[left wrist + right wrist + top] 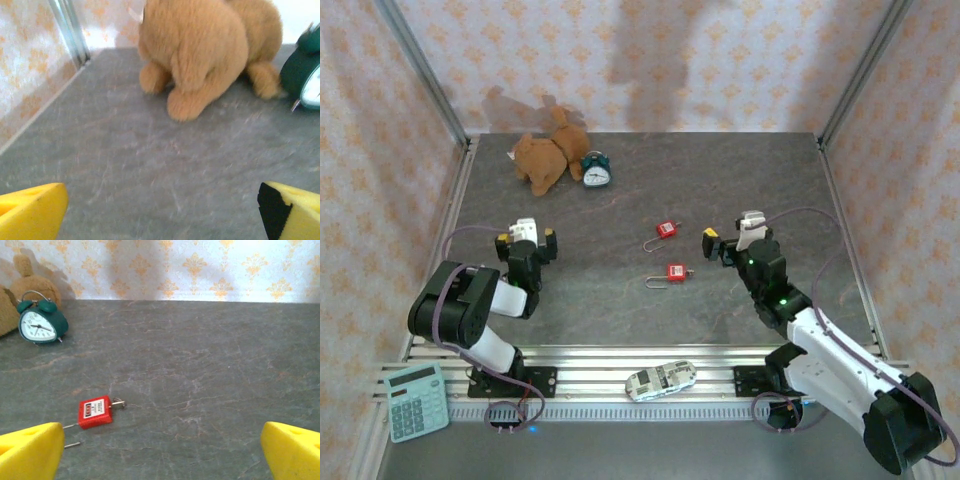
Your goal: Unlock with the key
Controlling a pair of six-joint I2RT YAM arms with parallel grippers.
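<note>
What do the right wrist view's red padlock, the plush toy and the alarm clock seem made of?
Red padlock: probably plastic body, matte and evenly coloured; thin grey shackle looks metal. Plush toy: brown fabric fur, visibly fuzzy. Alarm clock: glossy green case, painted metal or plastic; cannot tell which.

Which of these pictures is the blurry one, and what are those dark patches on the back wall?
Left wrist view: soft and smeared, the plush toy and tabletop fuzzy. Right wrist view: sharp, the red padlock and alarm clock crisp. Top external view: soft shadows fall on the back wall.
</note>
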